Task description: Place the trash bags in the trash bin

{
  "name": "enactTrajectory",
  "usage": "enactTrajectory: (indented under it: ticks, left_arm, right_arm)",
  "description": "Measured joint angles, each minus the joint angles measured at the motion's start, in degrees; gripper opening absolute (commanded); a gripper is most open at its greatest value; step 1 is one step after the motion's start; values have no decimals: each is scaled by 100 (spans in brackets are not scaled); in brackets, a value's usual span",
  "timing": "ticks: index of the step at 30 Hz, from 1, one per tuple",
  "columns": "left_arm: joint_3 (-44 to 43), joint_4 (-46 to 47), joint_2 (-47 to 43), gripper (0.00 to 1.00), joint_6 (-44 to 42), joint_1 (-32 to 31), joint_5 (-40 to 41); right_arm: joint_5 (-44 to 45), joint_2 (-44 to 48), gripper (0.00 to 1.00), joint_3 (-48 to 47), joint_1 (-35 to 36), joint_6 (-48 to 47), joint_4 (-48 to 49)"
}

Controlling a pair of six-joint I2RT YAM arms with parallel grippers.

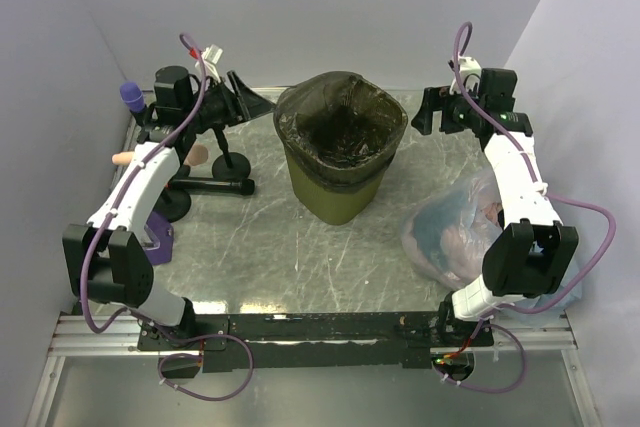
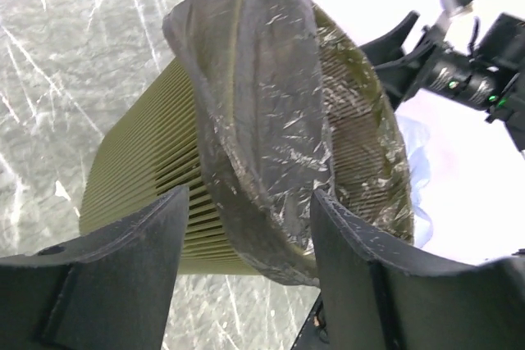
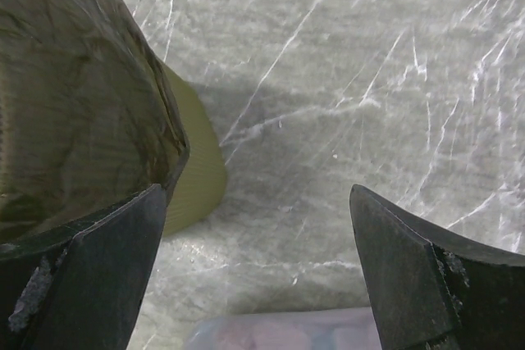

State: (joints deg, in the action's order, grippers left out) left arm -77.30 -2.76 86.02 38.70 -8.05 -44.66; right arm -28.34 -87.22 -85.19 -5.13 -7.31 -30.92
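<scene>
The trash bag [image 1: 340, 135] sits inside the olive-green trash bin [image 1: 335, 199], which stands in the middle of the table [image 1: 300, 262]. The bag's dark, crinkly film lines the slatted walls, and its edge is folded out over the rounded-square rim. That cuff seems to be what keeps the thin plastic from sliding down inside.

The bin stands upright, long axis vertical, tapering to its base. The bag follows it, mouth open to the ceiling and closed end at the bottom.

The left pincer [image 1: 255, 102] hangs just beside the left side of the rim, released and holding nothing. From its wrist camera the cuffed rim shows between the spread fingers. The right pincer [image 1: 425, 115] stands a little further off the right side of the rim, also spread wide and empty, with bare table between its fingers.

Flanking the mouth like this, the arms look done with the lining, I'd say. A clear bluish bag [image 1: 455, 232] lies by the right arm, apart from the bin.
</scene>
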Motion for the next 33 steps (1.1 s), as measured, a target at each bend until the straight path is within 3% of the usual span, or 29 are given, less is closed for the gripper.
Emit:
enactTrajectory:
  ticks: [6, 14, 20, 22, 28, 33]
  left_arm:
    - [-249, -175, 87, 54, -13, -13, 299]
    - [-798, -881, 212, 59, -684, -254, 1169]
    - [-883, -1259, 225, 56, -1215, -588, 1488]
    - [-885, -1370, 273, 50, -1333, -614, 1602]
    - [-914, -1416, 341, 19, -1438, -605, 1668]
    - [-920, -1292, 339, 11, -1440, -612, 1631]
  right_arm:
    - [-4, 31, 99, 129, -2, 2, 7]
    - [-22, 31, 99, 133, -9, 22, 39]
    - [-24, 31, 99, 208, -20, 24, 68]
    - [-24, 31, 99, 219, -26, 24, 70]
    - [-24, 35, 99, 229, -66, 24, 83]
    - [-24, 35, 99, 229, -76, 24, 87]
